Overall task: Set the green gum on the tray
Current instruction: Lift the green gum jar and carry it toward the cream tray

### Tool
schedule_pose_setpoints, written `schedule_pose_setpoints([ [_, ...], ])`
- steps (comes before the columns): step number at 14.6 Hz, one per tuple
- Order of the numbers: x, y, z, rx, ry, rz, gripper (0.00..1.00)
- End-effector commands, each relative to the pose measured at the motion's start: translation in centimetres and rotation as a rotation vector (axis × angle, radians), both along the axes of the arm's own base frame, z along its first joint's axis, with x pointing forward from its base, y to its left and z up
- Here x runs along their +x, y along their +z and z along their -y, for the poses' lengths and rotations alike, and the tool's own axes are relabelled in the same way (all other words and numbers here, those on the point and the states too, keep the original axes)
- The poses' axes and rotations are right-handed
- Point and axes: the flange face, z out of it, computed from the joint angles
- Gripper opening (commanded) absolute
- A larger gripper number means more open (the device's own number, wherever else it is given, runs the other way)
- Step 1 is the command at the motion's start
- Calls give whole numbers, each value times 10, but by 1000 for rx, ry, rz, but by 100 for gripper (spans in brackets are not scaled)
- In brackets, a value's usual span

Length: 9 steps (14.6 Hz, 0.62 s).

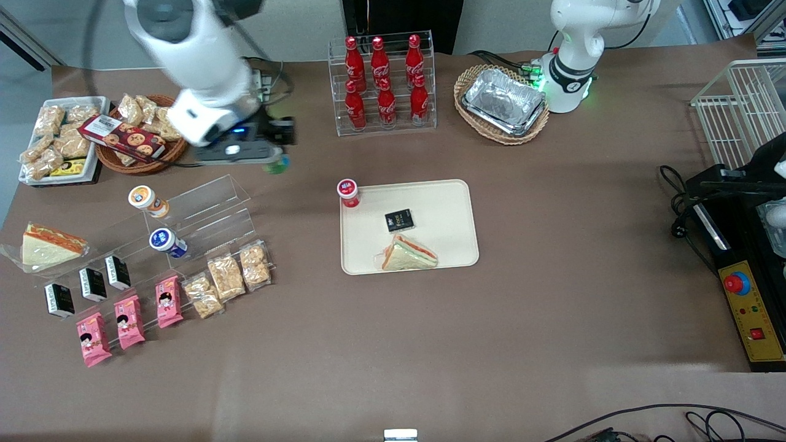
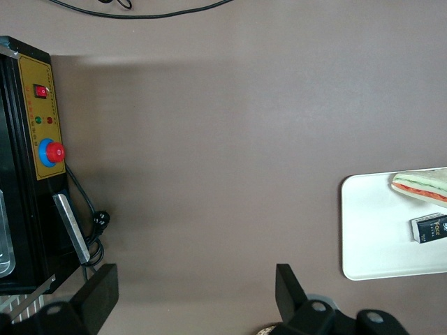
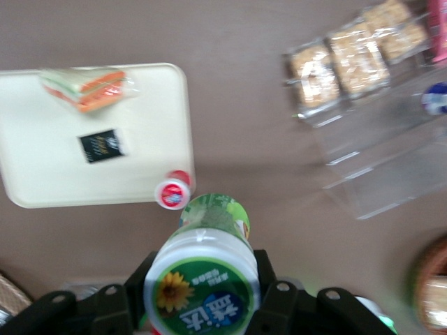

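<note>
The gripper (image 3: 202, 296) is clamped on the green gum (image 3: 202, 276), lifted above the table between the clear acrylic shelf (image 1: 202, 215) and the tray (image 1: 451, 212), farther from the front camera than both. In the front view only a green bit of the bottle (image 1: 277, 164) shows under the arm. On the tray lie a sandwich (image 1: 408, 253) and a small black packet (image 1: 399, 220); a red-bodied bottle (image 1: 348, 192) stands at its corner
</note>
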Motion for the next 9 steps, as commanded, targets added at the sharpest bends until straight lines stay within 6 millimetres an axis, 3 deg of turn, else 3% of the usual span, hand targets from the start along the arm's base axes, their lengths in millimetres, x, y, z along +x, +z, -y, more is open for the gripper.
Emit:
schedule_pose_setpoints([
  [1, 4, -46, -76, 91, -66, -18, 0],
  [5, 19, -137, -119, 102, -13, 16, 0],
  [9, 16, -242, -128, 24, 17, 63, 0],
])
